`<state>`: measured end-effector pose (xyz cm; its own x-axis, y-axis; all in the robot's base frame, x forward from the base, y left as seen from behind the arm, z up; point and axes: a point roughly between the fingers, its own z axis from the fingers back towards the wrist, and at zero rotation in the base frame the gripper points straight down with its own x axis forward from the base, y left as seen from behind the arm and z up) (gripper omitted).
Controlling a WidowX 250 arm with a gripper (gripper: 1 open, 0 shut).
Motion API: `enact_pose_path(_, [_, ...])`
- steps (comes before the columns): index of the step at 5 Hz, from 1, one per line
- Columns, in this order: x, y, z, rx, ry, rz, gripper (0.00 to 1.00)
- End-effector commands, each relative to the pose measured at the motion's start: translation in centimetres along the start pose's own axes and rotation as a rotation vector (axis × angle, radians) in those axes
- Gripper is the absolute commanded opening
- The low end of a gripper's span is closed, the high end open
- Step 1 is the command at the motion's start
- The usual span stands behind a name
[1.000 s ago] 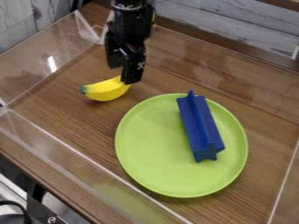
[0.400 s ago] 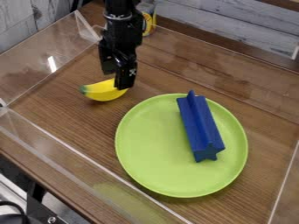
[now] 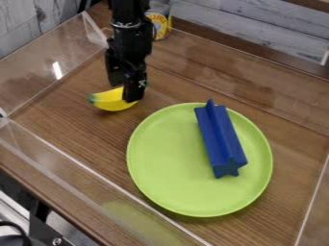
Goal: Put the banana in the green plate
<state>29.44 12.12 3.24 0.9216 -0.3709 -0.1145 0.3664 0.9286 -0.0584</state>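
Movement since earlier frames: black robot gripper [image 3: 130, 87] had shifted toward 9 o'clock and descended, from a position up and to the 2 o'clock side of the fruit to one directly over it.
Unchanged items: small curved yellow plastic banana [image 3: 113, 99], large round lime-green plate [image 3: 174, 183] and long blue block [image 3: 221, 140] had kept their earlier positions.
Tool state: jaws stood wide apart and held nothing; the gripper pointed straight down.
Tool-to-target relation: fingertips were level with the 3 o'clock end of the banana and overlapped it in the view. Whether they straddled it or only stood in front of it could not be told, and no contact could be confirmed.
Target location: banana lay on the brown wood-grain tabletop [image 3: 77, 144] at about 10 o'clock from the plate, near the rim but clear of it.
Destination status: plate lay flat on the table; the blue block rested on its 2 o'clock half. The half from 6 to 10 o'clock was bare.
Enclosure: clear plastic walls [image 3: 38, 67] bordered the work area at 9 o'clock and 12 o'clock.
Task meaning: approach phase appeared nearly complete; grasp was not yet made. Judged next requirement was closing on the banana, lifting, and carrying toward 4 o'clock to the bare part of the plate.
Risk: an off-centre grip near the banana's end could let the curved body rotate or slip.
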Motion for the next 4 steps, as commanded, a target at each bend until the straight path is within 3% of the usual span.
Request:
enact_pose_path(1, [-0.16, 0.72, 0.75, 0.028, -0.024, 0.015, 1.0])
enact_pose_path(4, [-0.61, 0.88, -0.12, 0.009, -0.019, 0.016, 1.0])
